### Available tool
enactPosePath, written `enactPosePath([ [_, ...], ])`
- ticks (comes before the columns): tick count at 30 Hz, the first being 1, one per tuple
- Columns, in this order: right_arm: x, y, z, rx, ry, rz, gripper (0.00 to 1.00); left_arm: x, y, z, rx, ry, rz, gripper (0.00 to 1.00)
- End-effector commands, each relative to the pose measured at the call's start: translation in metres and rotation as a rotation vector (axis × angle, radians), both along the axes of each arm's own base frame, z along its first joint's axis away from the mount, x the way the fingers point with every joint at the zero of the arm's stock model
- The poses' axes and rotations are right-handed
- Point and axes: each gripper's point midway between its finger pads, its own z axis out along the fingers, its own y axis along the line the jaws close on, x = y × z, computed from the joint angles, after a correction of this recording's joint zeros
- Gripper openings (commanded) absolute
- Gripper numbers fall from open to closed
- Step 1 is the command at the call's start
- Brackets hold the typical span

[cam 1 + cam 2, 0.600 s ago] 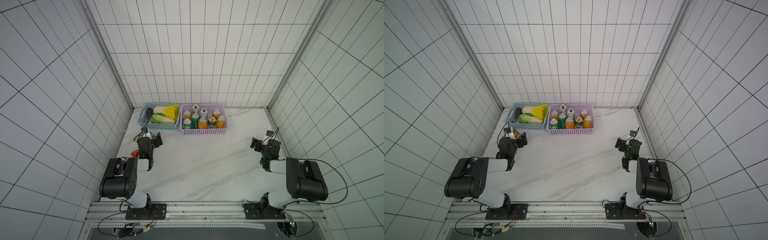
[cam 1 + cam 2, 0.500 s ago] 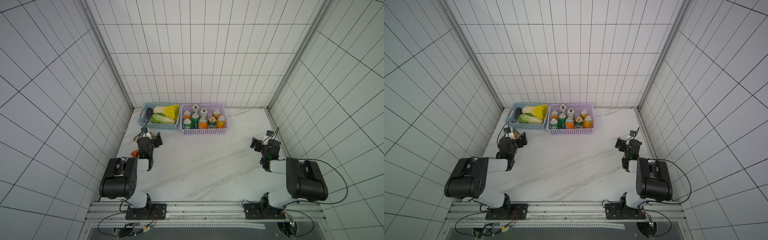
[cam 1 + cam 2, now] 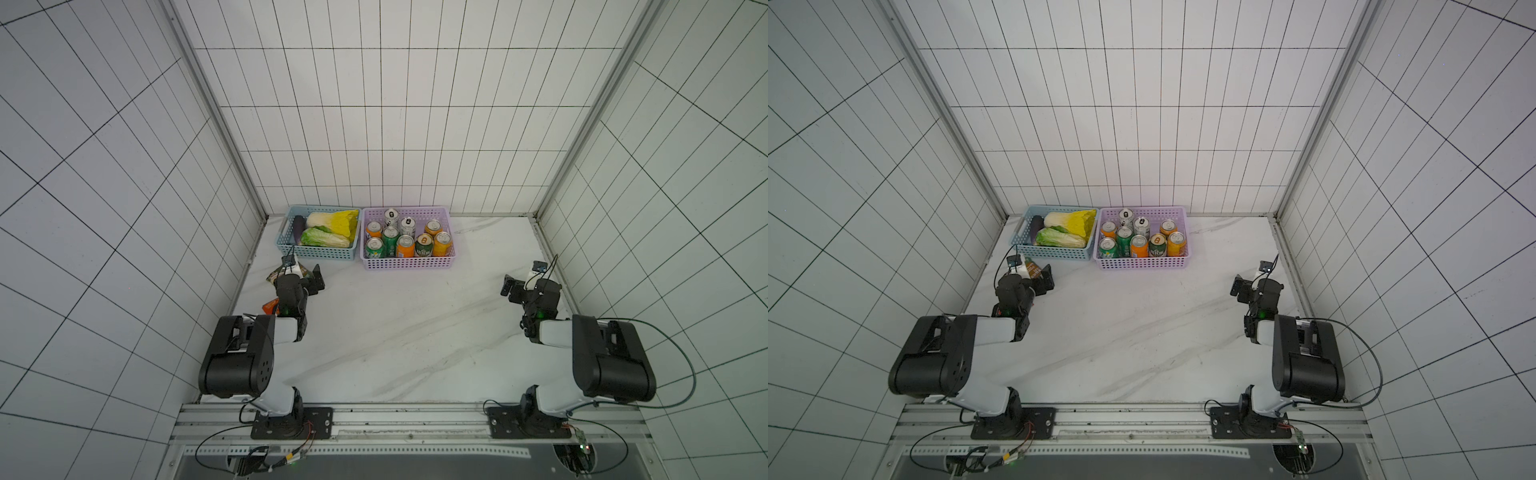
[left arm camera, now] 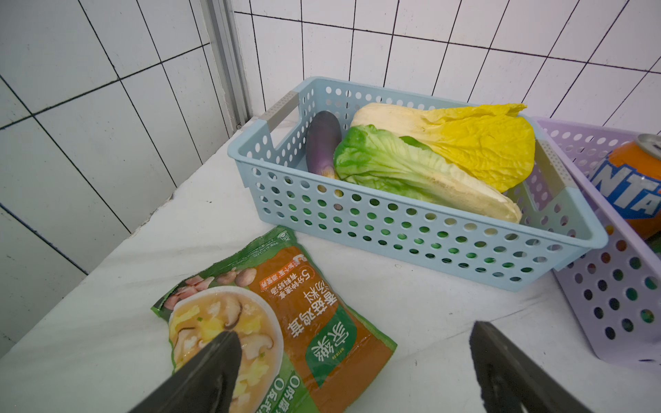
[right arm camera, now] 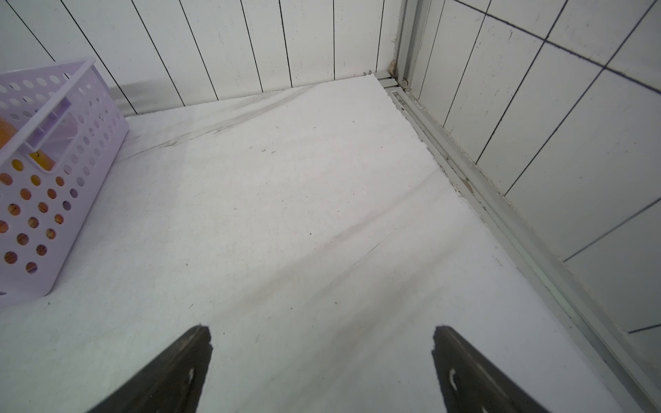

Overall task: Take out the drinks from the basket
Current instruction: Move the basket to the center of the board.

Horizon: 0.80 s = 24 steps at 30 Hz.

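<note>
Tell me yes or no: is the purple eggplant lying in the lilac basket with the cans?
No, the eggplant lies in the light blue basket, beside the green cabbage.

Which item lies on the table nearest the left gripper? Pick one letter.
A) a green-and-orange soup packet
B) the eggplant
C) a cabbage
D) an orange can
A: the green-and-orange soup packet lies flat on the table just ahead of the open left gripper, while the cans sit in the lilac basket and the vegetables in the blue basket.
</note>
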Motion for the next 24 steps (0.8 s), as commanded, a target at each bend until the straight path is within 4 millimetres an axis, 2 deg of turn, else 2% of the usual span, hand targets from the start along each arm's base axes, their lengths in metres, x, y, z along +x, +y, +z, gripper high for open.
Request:
enactPosePath([
  [1, 0.005, 0.001, 0.007, -0.008, -0.021, -0.002, 0.99, 0.002, 0.008, 0.011, -0.014, -0.036, 0.035, 0.98],
  [3, 0.006, 0.000, 0.011, -0.006, -0.036, -0.007, 0.99, -0.003, 0.016, 0.017, -0.025, -0.042, 0.087, 0.98],
  [8, -0.006, -0.009, 0.035, -0.018, 0.038, -0.052, 0.99, -0.017, 0.023, 0.055, -0.051, -0.065, 0.143, 0.98],
  [13, -0.024, -0.011, 0.075, 0.033, 0.020, -0.092, 1.00, -0.024, 0.011, 0.092, -0.226, -0.021, 0.129, 0.98],
  [18, -0.043, 0.008, 0.109, 0.128, 0.051, -0.026, 1.00, -0.030, -0.026, 0.127, -0.440, -0.030, -0.018, 0.98],
  [20, -0.050, 0.012, 0.122, 0.163, 0.075, -0.020, 1.00, -0.034, -0.040, 0.131, -0.518, -0.006, -0.076, 0.98],
  [24, -0.063, 0.033, 0.141, 0.240, 0.145, 0.064, 0.99, -0.039, -0.071, 0.130, -0.620, 0.063, -0.176, 0.99],
])
